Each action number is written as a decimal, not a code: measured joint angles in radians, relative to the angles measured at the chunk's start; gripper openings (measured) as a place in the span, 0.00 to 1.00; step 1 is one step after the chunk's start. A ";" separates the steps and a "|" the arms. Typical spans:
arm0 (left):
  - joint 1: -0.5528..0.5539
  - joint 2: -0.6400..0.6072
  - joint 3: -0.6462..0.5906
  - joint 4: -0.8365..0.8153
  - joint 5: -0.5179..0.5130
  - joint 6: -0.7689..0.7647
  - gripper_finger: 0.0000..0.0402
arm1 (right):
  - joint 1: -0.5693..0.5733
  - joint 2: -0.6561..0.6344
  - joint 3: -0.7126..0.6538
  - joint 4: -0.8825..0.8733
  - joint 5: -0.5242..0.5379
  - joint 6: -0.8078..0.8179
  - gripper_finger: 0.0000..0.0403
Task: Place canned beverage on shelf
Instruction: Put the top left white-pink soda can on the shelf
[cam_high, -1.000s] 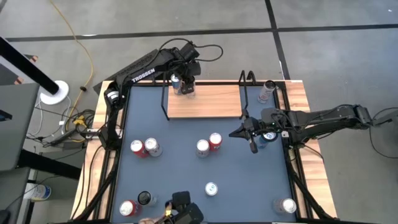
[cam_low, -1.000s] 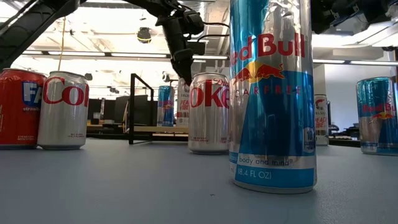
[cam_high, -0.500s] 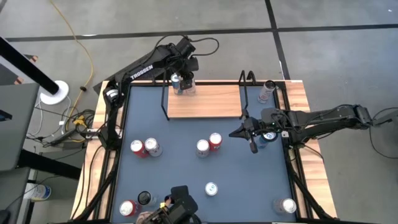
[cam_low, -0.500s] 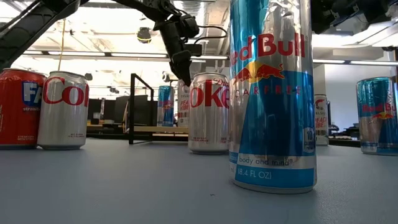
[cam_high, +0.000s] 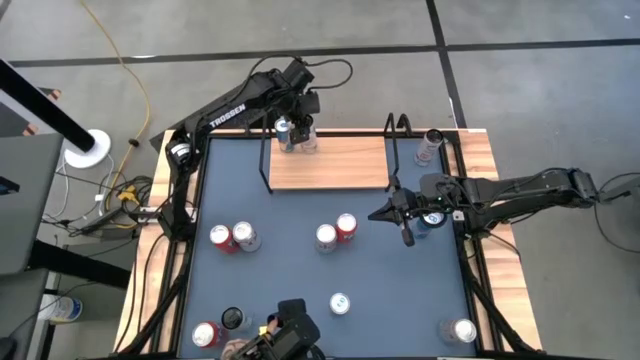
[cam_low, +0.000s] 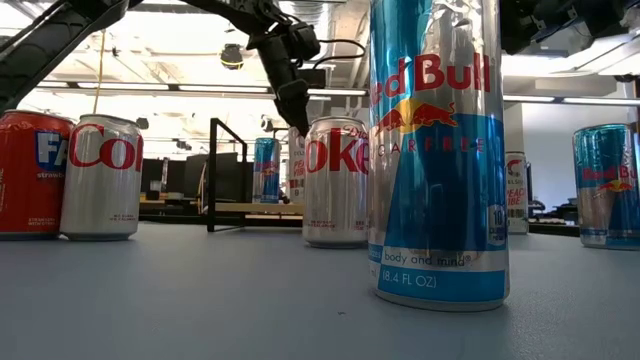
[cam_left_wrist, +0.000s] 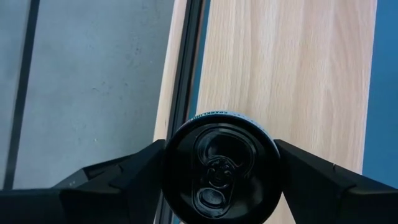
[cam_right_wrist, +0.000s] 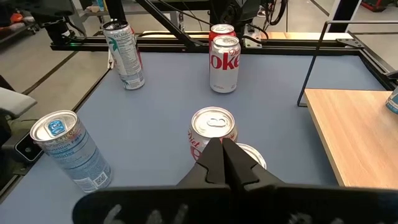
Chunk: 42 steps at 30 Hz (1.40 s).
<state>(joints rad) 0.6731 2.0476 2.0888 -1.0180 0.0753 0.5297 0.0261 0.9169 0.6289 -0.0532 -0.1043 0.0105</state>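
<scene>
Can (cam_high: 284, 132) stands upright on the shelf (cam_high: 340, 165), at the board's 11 o'clock corner, just beside the black wire side frame (cam_high: 266, 160) there. The left tool (cam_high: 295, 133) sits around it from above; in the left wrist view its fingers (cam_left_wrist: 323, 180) flank the can's dark top (cam_left_wrist: 219, 171) on both sides, spread a little rather than squeezing. A second ago the fingers were tighter on the can, and the arm has since drawn back slightly toward 12 o'clock, so the can looks to be let go and resting on the wood by its own weight. That suggests this placement is as good as done; what remains is lifting the left tool clear without tipping the can. The right tool (cam_high: 382, 214) waits over the worktop (cam_high: 300, 300) at 3 o'clock, fingers pressed together, holding nothing. Other cans (cam_high: 335, 232) stand scattered on the blue surface toward 6 o'clock.
</scene>
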 joint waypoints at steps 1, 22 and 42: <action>0.000 0.000 0.000 0.000 0.000 0.000 0.64 | 0.000 0.000 0.000 0.000 0.000 0.000 0.00; -0.018 0.000 0.000 0.023 0.006 -0.003 0.65 | 0.000 0.000 0.000 0.000 0.000 0.000 0.00; -0.035 -0.005 -0.047 0.060 -0.061 0.014 0.71 | 0.000 0.000 0.000 0.000 0.000 0.015 0.00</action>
<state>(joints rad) 0.6376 2.0430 2.0418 -0.9577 0.0145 0.5438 0.0257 0.9169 0.6289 -0.0532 -0.1043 0.0254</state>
